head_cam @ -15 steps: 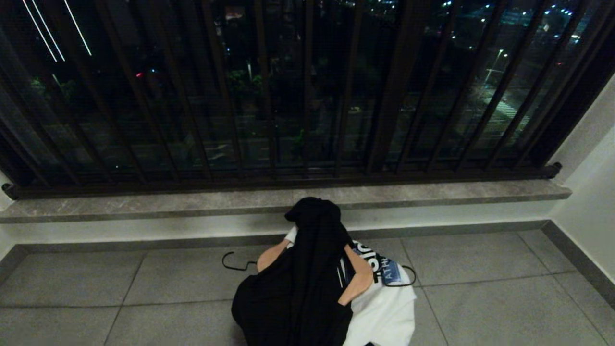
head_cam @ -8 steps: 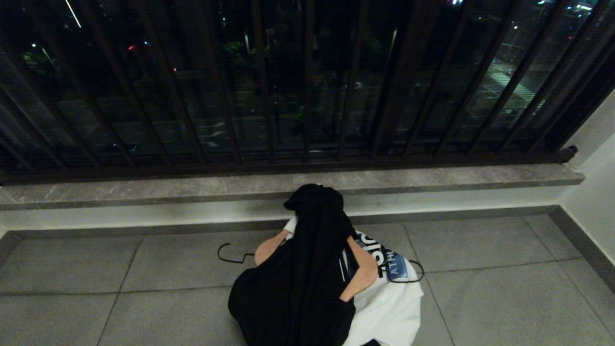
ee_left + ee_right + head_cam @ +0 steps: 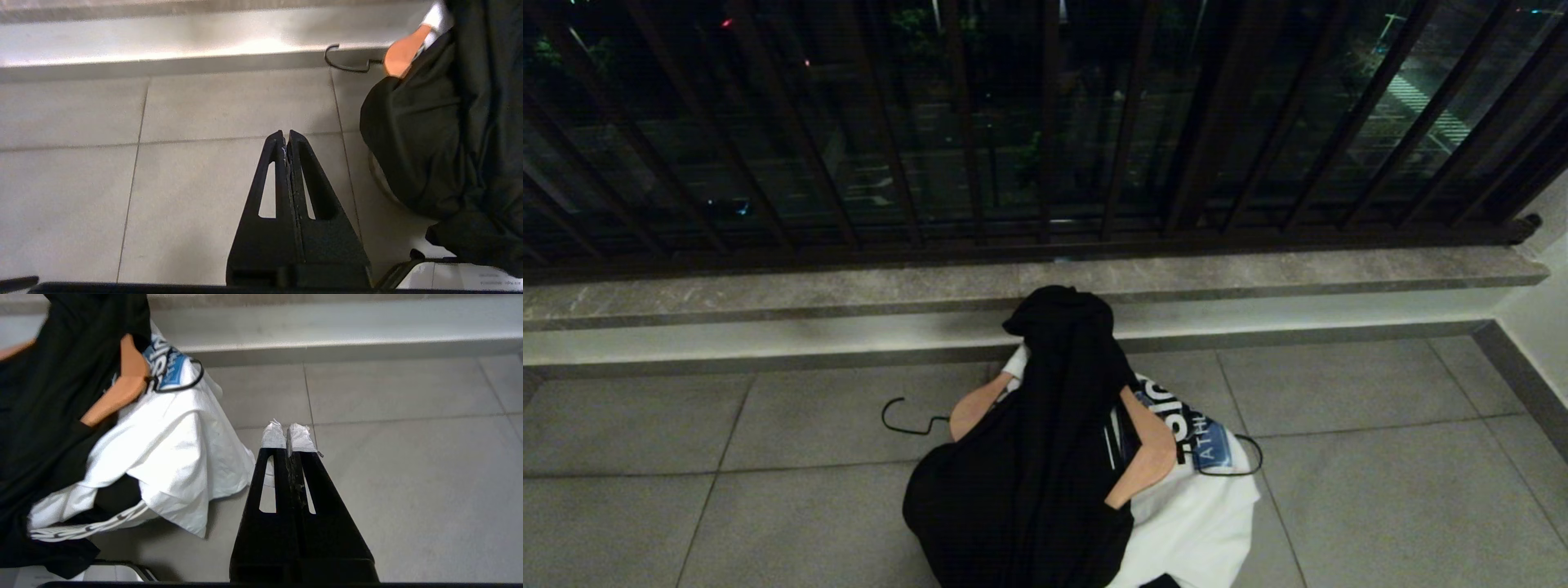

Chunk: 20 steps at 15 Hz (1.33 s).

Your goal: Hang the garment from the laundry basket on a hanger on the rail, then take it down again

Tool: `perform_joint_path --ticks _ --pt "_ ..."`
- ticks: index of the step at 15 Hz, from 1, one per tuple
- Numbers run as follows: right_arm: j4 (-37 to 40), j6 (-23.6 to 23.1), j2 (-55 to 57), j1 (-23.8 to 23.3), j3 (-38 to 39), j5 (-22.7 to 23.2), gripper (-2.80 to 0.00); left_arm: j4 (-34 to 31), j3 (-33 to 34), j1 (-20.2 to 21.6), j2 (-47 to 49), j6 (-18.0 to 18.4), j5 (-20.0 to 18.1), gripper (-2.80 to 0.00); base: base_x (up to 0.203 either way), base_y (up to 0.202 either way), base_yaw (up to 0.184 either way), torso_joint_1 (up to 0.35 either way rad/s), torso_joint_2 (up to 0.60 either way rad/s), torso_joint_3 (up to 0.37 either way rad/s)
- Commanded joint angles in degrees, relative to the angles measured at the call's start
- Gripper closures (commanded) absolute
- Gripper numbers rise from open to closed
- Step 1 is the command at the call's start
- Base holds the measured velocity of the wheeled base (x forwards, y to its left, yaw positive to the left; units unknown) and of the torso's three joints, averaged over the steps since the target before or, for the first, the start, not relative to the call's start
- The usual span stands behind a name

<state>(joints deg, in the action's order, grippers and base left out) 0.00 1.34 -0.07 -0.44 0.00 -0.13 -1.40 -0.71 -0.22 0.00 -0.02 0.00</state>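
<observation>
From the head view, a heap of clothes sits on the grey tiled floor [image 3: 768, 425], just in front of the stone ledge [image 3: 849, 294] under the dark window bars [image 3: 1045, 122]. A black garment [image 3: 1029, 474] lies on top, with a white shirt [image 3: 1192, 523] under it on the robot's right. Two wooden hangers poke out, one on each side, one with its black hook [image 3: 903, 420] sticking out to the left, the other with its hook over the white shirt. The laundry basket must be under the heap, but I cannot see it. No rail shows. Neither arm shows here.

In the left wrist view, the left gripper [image 3: 286, 136] hangs over bare floor, beside the black garment, not touching it. Its fingers are pressed together and hold nothing.

In the right wrist view, the right gripper [image 3: 287, 430] hangs over the floor, near the white shirt's edge. Its taped fingers are pressed together too, with nothing in them.

I think the job has not really started. Next, one gripper needs to open and reach down to the black garment.
</observation>
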Motion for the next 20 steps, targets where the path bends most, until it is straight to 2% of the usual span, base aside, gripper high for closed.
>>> perform_joint_path --ticks 1,9,20 --pt "0.0 0.05 -0.01 0.0 0.0 0.04 0.0 0.0 0.0 0.03 0.08 -0.04 0.0 0.0 0.0 0.0 0.0 0.006 0.01 -0.195" --pt "0.0 -0.02 -0.01 0.0 0.0 -0.04 0.0 0.0 0.0 -0.02 0.02 0.02 0.0 0.0 0.0 0.0 0.0 0.004 0.0 -0.185" --pt "0.0 0.01 -0.01 0.0 0.0 -0.01 0.0 0.0 0.08 -0.04 0.0 -0.06 0.07 0.0 0.0 0.0 0.0 0.0 0.0 -0.009"
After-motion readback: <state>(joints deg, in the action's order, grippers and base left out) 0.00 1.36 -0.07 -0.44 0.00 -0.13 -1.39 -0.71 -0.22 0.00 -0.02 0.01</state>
